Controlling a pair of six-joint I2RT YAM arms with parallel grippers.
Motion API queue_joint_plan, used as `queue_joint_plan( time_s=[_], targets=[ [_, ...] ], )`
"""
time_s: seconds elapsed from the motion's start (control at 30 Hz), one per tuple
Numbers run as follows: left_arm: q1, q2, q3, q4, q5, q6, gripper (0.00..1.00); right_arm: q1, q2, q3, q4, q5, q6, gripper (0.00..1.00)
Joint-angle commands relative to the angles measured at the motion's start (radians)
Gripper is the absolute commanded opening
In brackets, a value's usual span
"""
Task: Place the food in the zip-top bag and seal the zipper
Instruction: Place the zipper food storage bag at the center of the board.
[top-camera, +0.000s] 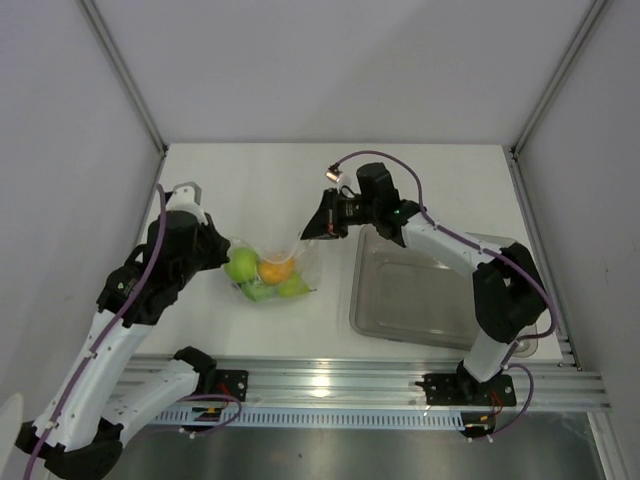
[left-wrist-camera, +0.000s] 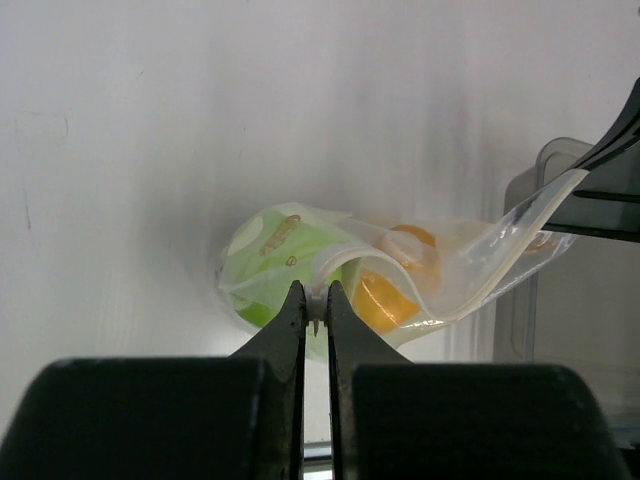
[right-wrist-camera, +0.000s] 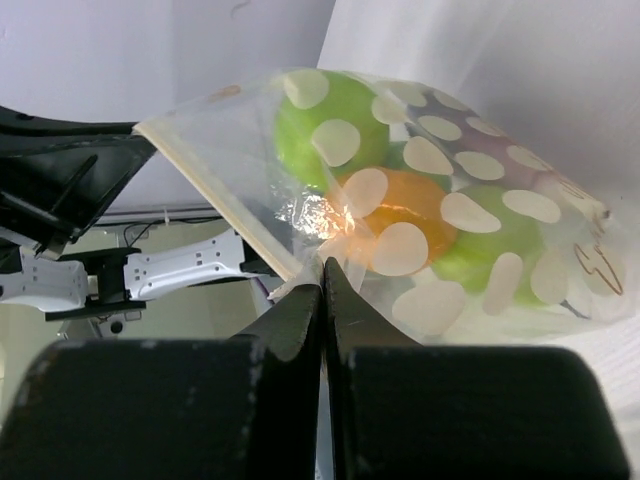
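Observation:
The zip-top bag (top-camera: 268, 272) lies between both arms, a clear pouch with pale dots (right-wrist-camera: 430, 200). Inside it, the food shows as a round green fruit (top-camera: 242, 265), a small orange (top-camera: 276, 270) and a yellow-green pear (top-camera: 293, 287); the eggplant is not clear to see. My left gripper (left-wrist-camera: 316, 292) is shut on the zipper's left end. My right gripper (right-wrist-camera: 323, 263) is shut on the bag's mouth edge at the other end. The zipper (left-wrist-camera: 520, 235) stretches as a pale strip between the two grippers. In the top view the left gripper (top-camera: 222, 250) and right gripper (top-camera: 312, 232) flank the bag.
A rigid clear grey tub (top-camera: 415, 290) stands right of the bag, close under the right arm. The enclosure's white walls close in the table's left, right and far sides. An aluminium rail (top-camera: 330, 385) runs along the near edge.

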Motion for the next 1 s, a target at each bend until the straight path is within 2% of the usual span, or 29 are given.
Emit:
queue_joint_plan(
  time_s=[0.0,0.13,0.4,0.67,0.8,0.83,0.87,0.93,0.97],
  targets=[
    [0.055,0.026,0.014,0.081,0.015,-0.033,0.01,0.004,0.039,0.089,0.083,-0.032,0.032,0.00],
    [0.072,0.112,0.016,0.127,0.082,-0.040,0.01,-0.004,0.120,0.135,0.088,-0.042,0.056,0.00],
    [0.161,0.249,-0.047,0.247,0.122,-0.077,0.01,-0.051,0.250,0.195,0.069,-0.039,0.059,0.00],
    [0.234,0.445,0.050,0.320,0.150,-0.089,0.01,-0.110,0.404,0.344,0.020,-0.016,0.051,0.00],
    [0.253,0.538,0.113,0.356,0.158,-0.085,0.02,-0.146,0.491,0.466,-0.082,0.001,0.011,0.00],
    [0.256,0.580,0.149,0.357,0.164,-0.085,0.05,-0.160,0.531,0.529,-0.128,0.011,-0.001,0.02],
    [0.259,0.597,0.162,0.367,0.164,-0.082,0.18,-0.166,0.552,0.563,-0.145,0.014,-0.010,0.02],
    [0.262,0.627,0.188,0.388,0.161,-0.073,0.25,-0.177,0.601,0.642,-0.240,0.027,-0.055,0.05],
    [0.264,0.650,0.194,0.412,0.159,-0.067,0.33,-0.182,0.652,0.729,-0.268,0.036,-0.073,0.10]
  ],
)
